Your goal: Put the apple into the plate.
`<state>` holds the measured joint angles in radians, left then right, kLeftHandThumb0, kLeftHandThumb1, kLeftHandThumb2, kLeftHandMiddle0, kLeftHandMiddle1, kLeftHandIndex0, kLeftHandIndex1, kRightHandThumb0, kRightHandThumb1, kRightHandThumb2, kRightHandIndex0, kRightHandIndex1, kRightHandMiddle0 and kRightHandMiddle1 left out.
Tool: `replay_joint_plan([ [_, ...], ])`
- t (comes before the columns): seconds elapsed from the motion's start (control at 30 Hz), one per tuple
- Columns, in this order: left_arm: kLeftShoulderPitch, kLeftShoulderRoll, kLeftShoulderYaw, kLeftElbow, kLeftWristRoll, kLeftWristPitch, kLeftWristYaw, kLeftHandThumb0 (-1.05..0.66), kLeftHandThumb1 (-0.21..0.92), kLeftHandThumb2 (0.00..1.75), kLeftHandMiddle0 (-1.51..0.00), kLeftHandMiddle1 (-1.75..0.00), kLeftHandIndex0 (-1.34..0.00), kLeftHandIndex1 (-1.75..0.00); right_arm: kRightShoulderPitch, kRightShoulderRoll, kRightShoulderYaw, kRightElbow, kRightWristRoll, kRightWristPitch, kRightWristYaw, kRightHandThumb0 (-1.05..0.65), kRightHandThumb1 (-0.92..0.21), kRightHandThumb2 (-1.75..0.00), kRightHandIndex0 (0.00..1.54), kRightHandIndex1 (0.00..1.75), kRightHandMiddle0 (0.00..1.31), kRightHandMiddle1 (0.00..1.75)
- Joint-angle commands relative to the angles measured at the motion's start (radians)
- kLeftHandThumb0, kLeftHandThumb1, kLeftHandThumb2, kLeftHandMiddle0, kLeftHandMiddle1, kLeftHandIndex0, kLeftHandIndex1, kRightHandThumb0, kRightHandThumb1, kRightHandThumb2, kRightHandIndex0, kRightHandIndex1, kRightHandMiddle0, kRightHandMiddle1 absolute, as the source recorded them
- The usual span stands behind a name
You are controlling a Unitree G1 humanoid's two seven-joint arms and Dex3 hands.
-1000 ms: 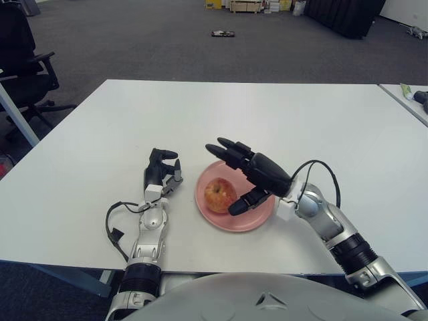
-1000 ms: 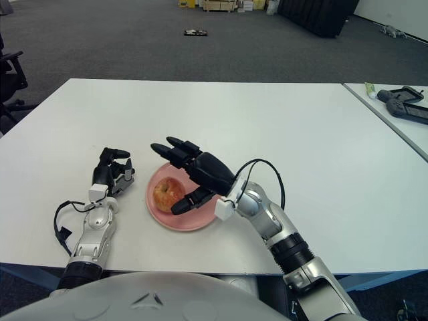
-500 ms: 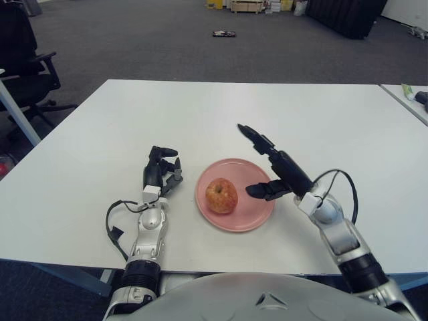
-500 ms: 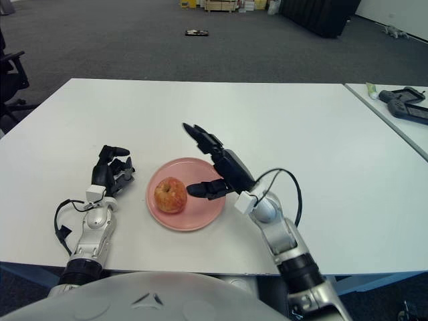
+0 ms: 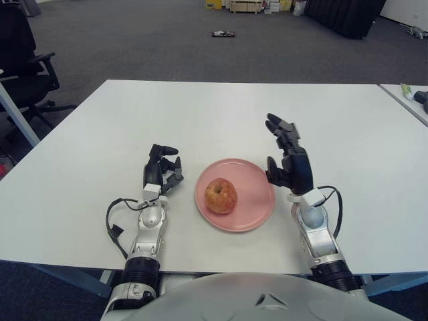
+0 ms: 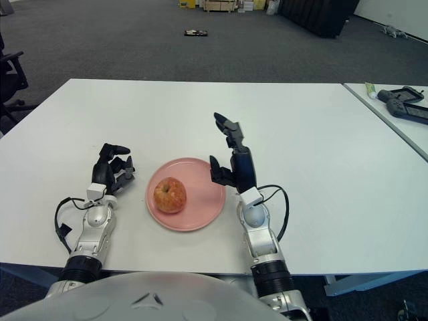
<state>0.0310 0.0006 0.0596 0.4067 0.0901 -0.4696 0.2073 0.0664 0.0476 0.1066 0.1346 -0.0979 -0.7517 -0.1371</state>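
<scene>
A red-yellow apple sits upright on the left half of a pink plate near the table's front edge. My right hand is raised just beyond the plate's right rim, fingers spread and holding nothing, clear of the apple. To the left of the plate shows my left hand, fingers loosely curled with nothing in them.
The white table extends far behind the plate. A second table with a dark device stands at the right edge. A black office chair is at the far left. A small object lies on the floor beyond.
My right hand has moved away from the apple, drawn back to the right off the plate and turned upright with fingers spread. The apple stays on the plate. The left hand has not moved.
</scene>
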Motion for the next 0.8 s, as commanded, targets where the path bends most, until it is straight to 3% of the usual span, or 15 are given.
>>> replay_joint_plan([
  [0.0, 0.013, 0.007, 0.002, 0.035, 0.008, -0.016, -0.002, -0.39, 0.63, 0.93, -0.71, -1.75, -0.38, -1.75, -0.02, 0.006, -0.053, 0.095, 0.035, -0.062, -0.021, -0.62, -0.92, -0.81, 0.34, 1.24, 0.21, 1.5],
  [0.1, 0.013, 0.006, 0.003, 0.036, 0.001, -0.019, -0.007, -0.39, 0.63, 0.92, -0.69, -1.75, -0.37, -1.75, -0.036, 0.01, -0.086, 0.172, 0.053, -0.104, -0.025, -0.45, -0.84, -0.73, 0.41, 1.35, 0.25, 1.67],
  [0.23, 0.011, 0.002, 0.005, 0.041, -0.015, -0.034, -0.018, -0.39, 0.64, 0.92, -0.68, -1.75, -0.37, -1.75, -0.05, 0.03, -0.114, 0.198, 0.021, -0.105, -0.061, -0.4, -0.77, -0.75, 0.47, 1.43, 0.29, 1.73],
  [0.4, 0.01, -0.003, 0.007, 0.044, -0.038, -0.048, -0.038, -0.39, 0.64, 0.91, -0.65, -1.75, -0.37, -1.75, -0.047, 0.046, -0.153, 0.202, -0.079, -0.034, -0.165, -0.38, -0.71, -0.82, 0.55, 1.68, 0.33, 1.74],
  [0.6, 0.008, -0.002, 0.007, 0.044, -0.035, -0.041, -0.035, -0.39, 0.64, 0.91, -0.64, -1.74, -0.37, -1.75, -0.049, 0.044, -0.156, 0.222, -0.103, -0.006, -0.196, -0.38, -0.69, -0.84, 0.62, 1.74, 0.33, 1.75],
  [0.77, 0.011, -0.002, 0.005, 0.039, -0.026, -0.033, -0.028, -0.39, 0.64, 0.91, -0.63, -1.74, -0.37, -1.75, -0.085, 0.014, -0.174, 0.351, -0.08, -0.003, -0.192, -0.38, -0.69, -0.85, 0.63, 1.73, 0.34, 1.75],
])
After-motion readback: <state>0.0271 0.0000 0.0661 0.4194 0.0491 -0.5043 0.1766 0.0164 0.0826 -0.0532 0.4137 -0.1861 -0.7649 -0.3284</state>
